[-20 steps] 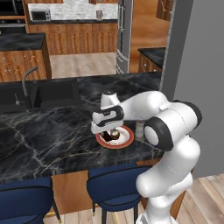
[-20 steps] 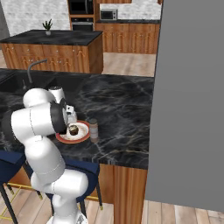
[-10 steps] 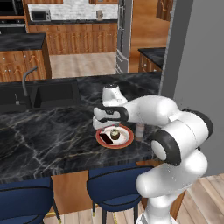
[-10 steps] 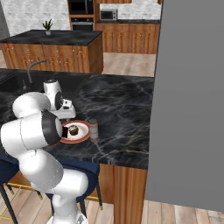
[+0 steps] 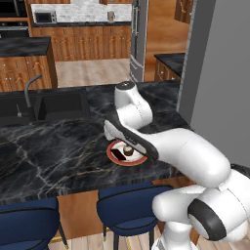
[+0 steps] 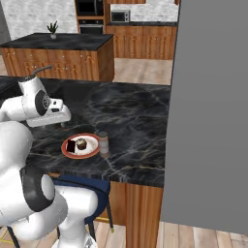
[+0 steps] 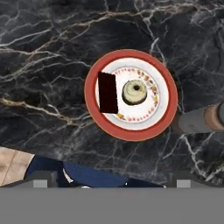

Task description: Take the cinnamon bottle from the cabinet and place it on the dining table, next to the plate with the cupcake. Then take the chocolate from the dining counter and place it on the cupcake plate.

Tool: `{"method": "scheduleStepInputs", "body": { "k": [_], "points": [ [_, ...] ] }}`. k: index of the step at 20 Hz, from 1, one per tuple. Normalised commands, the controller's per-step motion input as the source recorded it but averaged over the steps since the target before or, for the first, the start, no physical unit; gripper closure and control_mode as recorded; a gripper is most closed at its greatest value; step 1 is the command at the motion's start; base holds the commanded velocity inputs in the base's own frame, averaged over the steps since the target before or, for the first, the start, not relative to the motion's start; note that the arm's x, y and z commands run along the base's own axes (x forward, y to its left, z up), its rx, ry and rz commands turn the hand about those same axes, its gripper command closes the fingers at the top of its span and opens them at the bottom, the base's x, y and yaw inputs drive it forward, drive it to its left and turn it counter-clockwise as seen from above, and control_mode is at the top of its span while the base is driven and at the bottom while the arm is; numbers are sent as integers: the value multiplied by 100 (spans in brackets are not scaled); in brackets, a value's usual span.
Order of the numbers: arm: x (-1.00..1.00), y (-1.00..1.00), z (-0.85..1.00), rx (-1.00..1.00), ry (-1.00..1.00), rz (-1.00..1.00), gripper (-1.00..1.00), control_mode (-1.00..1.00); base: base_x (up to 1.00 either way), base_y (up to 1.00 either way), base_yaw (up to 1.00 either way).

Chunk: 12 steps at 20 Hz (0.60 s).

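Note:
On the black marble dining table (image 7: 52, 52) stands the white plate (image 7: 131, 131) with its orange-red rim. The cupcake (image 7: 134, 92) sits at its centre, and the flat dark chocolate (image 7: 107, 92) lies on the plate beside it. Just off the plate's rim stands the cinnamon bottle (image 7: 201, 120), upright (image 6: 103, 143) on the table (image 6: 131, 116). My gripper (image 7: 113, 179) hovers above the plate, open and holding nothing. In the right base view the gripper (image 6: 60, 125) hangs over the table just behind the plate (image 6: 92, 151). The left base view has the plate (image 5: 113, 147) partly behind my arm.
A black sink (image 5: 53, 105) with a curved tap (image 5: 30, 87) is set in the slab to the left. Blue stools (image 5: 129, 207) stand under the near edge. A tall grey wall (image 6: 208, 111) bounds the right side. A wooden island (image 6: 58, 58) stands farther back.
The jaws have opened and let go of the chocolate, which now lies on the plate. The hand has risen from the plate and the arm's elbow has swung back and lower.

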Motion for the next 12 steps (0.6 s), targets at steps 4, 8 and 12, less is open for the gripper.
{"method": "scheduleStepInputs", "body": {
  "k": [4,8,12],
  "points": [
    [-100,0,75,-1,-19,0,-100,-100,0,0,0],
    [-100,-2,50,0,-17,0,-100,-100,0,0,0],
    [-100,-5,9,0,-21,0,-100,-100,0,0,0]
  ]
}}
